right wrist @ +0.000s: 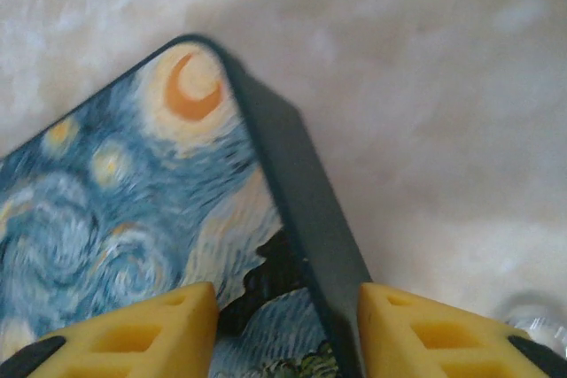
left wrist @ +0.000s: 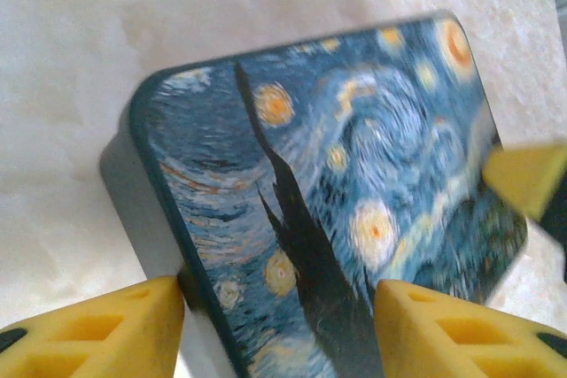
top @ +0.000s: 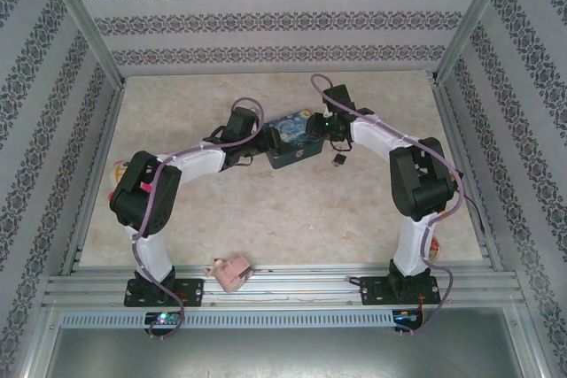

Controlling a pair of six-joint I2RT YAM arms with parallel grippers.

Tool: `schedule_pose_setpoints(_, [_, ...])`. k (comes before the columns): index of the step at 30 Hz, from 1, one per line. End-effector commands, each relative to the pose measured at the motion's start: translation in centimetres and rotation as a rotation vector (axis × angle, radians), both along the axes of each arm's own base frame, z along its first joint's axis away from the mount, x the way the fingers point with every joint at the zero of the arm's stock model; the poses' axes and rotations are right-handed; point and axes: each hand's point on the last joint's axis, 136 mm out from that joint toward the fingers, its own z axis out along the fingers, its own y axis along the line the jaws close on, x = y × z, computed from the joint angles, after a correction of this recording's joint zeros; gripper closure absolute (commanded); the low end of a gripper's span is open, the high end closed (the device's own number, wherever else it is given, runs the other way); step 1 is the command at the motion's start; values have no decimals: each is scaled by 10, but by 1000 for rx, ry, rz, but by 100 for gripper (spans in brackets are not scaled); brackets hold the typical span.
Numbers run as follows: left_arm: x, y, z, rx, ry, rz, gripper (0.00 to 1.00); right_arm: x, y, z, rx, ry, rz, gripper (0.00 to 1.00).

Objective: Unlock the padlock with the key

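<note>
A blue tin (top: 291, 139) painted with yellow swirls lies flat near the middle of the pale worktop (top: 292, 219), and both arms reach in to it from either side.

The left gripper (top: 255, 155) is at the tin's left end. In the left wrist view this gripper (left wrist: 279, 329) stands with its jaws partly apart, astride one corner of the tin (left wrist: 354, 174). One yellow finger (left wrist: 106, 334) touches the dark side wall and the other overlaps the painted lid. I cannot tell whether the jaws actually clamp the tin. A yellow fingertip (left wrist: 524, 179) of the other arm shows at the tin's far end.

The right gripper (top: 326, 133) is at the tin's right end. In the right wrist view this gripper (right wrist: 288, 334) also has its jaws partly apart, set across the tin's short edge. One finger is over the lid of the tin (right wrist: 115, 192), and the other is out beside the side wall, above bare worktop. I cannot tell whether it is gripping here either.

The padlock (top: 338, 161), a tiny dark thing, lies on the worktop just beside the tin's right end. It is close below the right gripper, and neither gripper holds it.

A pink object (top: 230, 273) sits at the near edge by the metal rail (top: 292, 285), between the two arm bases and well apart from the tin.
</note>
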Motion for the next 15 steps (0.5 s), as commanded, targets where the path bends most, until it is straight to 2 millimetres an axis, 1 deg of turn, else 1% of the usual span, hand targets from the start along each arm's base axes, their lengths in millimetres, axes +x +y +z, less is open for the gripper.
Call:
schedule_pose_setpoints(1, [12,-3,23,6,-75,-26,40,-28,25,-5,17,33,18,50])
schedule_pose_setpoints(3, [11,3,24,17,-77,-18,37,-30,22,-3,-12,25,10,46])
schedule_pose_setpoints(5, [7,11,27,27,-81,-8,30,-31,10,1,-65,16,-15,42])
schedule_pose_setpoints(8, [-4,30,34,65,-96,24,16,-35,-15,16,-156,-17,-63,37])
schedule_pose_setpoints(11, [-18,61,46,121,-128,84,2,-45,-41,36,-223,-70,-106,33])
schedule_pose_setpoints(14, [-35,100,61,229,-186,157,1,-62,-70,61,-287,-149,-154,28])
schedule_pose_setpoints(15, [-41,116,66,289,-221,185,1,-70,-80,68,-310,-182,-172,16])
